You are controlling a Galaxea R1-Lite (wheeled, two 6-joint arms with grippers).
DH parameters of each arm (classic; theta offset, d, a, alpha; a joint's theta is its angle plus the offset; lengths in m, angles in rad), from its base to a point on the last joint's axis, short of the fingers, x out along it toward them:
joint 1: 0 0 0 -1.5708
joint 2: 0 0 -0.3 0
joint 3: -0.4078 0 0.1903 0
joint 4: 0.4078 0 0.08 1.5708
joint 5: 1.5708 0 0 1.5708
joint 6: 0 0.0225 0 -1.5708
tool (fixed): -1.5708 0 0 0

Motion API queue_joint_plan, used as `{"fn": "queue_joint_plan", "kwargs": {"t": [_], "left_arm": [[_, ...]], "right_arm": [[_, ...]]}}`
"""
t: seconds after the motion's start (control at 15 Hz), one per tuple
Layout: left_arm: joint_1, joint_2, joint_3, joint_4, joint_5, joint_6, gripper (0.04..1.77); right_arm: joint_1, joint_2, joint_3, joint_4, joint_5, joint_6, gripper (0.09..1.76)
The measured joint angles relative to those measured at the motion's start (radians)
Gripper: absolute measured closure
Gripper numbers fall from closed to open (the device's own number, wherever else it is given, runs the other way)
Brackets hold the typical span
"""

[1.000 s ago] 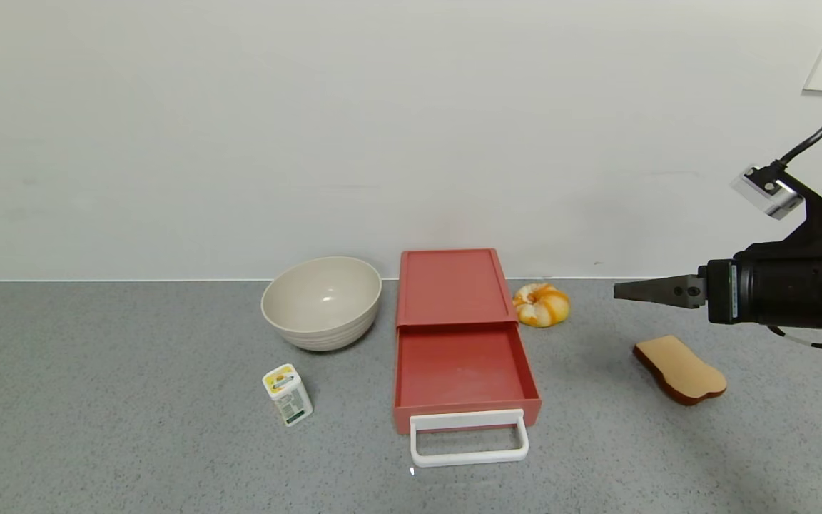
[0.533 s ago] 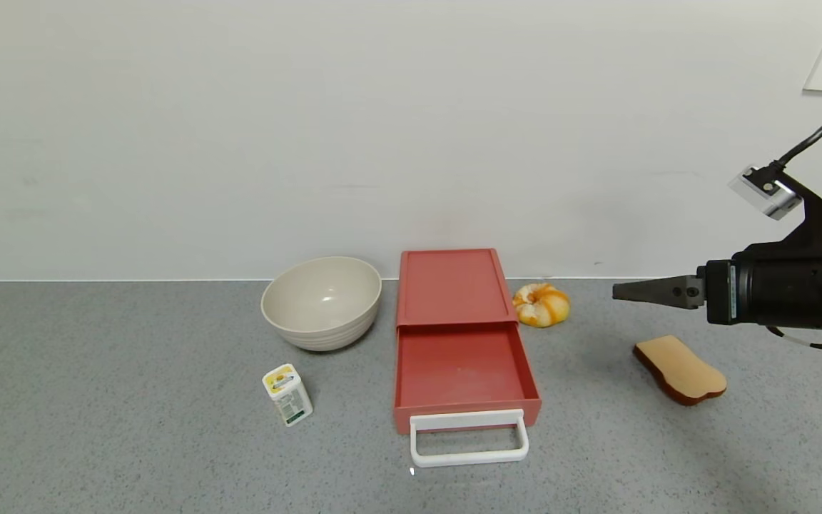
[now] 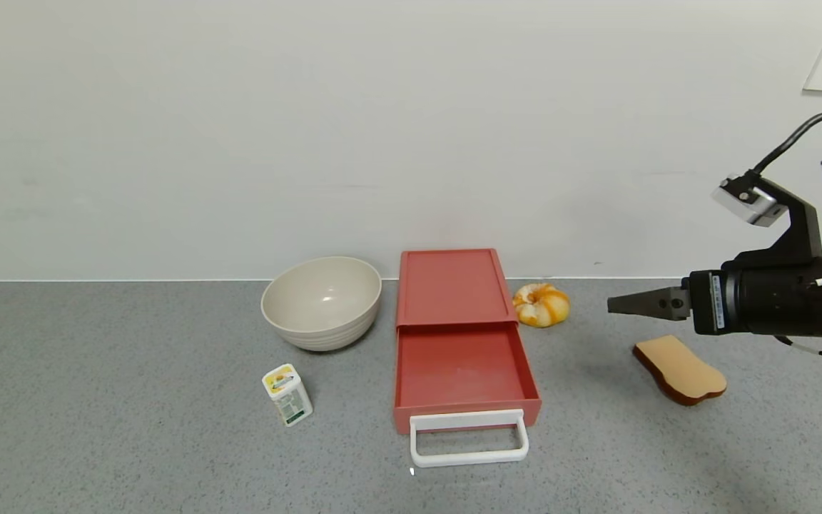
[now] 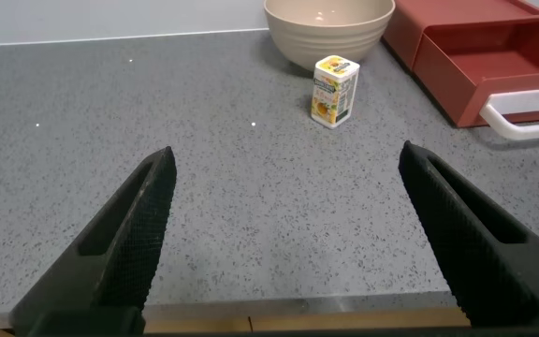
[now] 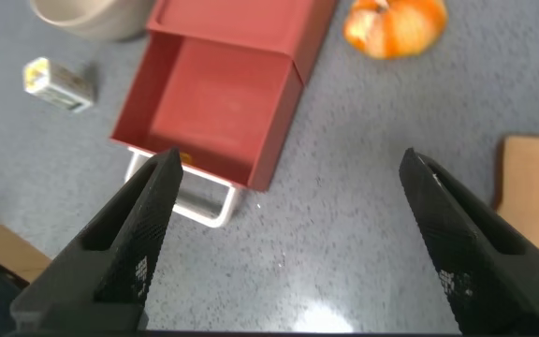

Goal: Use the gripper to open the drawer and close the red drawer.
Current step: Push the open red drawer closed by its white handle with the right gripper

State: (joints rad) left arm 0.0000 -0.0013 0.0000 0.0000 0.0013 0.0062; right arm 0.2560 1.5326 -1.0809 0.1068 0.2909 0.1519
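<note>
The salmon-red drawer (image 3: 452, 286) stands in the middle of the grey counter. Its tray (image 3: 462, 371) is pulled out toward me and holds a small yellow-orange thing just behind its front wall, with the white loop handle (image 3: 469, 441) at the front. My right gripper (image 3: 618, 305) hovers in the air to the right of the drawer, pointing left, open and empty. In the right wrist view its jaws (image 5: 290, 161) stand wide apart above the counter, with the tray (image 5: 213, 103) and the handle (image 5: 190, 201) beyond them. My left gripper (image 4: 286, 154) is open and empty at the counter's front edge, far from the drawer (image 4: 494, 47).
A beige bowl (image 3: 322, 301) stands left of the drawer and a small yellow-topped carton (image 3: 287, 395) in front of it. An orange pumpkin-like thing (image 3: 541, 305) lies right of the drawer. A toast-shaped brown piece (image 3: 679, 370) lies under the right arm.
My right gripper has moved a little to the left and down. The drawer and the other things have not moved.
</note>
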Motion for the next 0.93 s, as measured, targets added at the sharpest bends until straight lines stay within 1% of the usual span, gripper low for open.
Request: {"fn": "queue_joint_plan", "kwargs": {"t": [0.2,0.4,0.47,0.67,0.8,0.93], "left_arm": [[0.0,0.0,0.0,0.0,-0.001,0.001,0.09],[0.0,0.0,0.0,0.0,0.0,0.001,0.09],[0.0,0.0,0.0,0.0,0.0,0.001,0.09],[0.0,0.0,0.0,0.0,0.0,0.0,0.09],[0.0,0.0,0.0,0.0,0.0,0.0,0.09],[0.0,0.0,0.0,0.0,0.0,0.0,0.09]], "right_arm": [[0.107,0.017,-0.07,0.114,-0.154,0.036,0.14],[0.229,0.05,-0.164,0.239,-0.274,0.111,0.14],[0.269,0.066,-0.199,0.29,-0.304,0.145,0.14],[0.372,0.129,-0.283,0.381,-0.382,0.247,0.14],[0.426,0.181,-0.318,0.401,-0.423,0.291,0.14],[0.461,0.231,-0.339,0.406,-0.439,0.323,0.14]]}}
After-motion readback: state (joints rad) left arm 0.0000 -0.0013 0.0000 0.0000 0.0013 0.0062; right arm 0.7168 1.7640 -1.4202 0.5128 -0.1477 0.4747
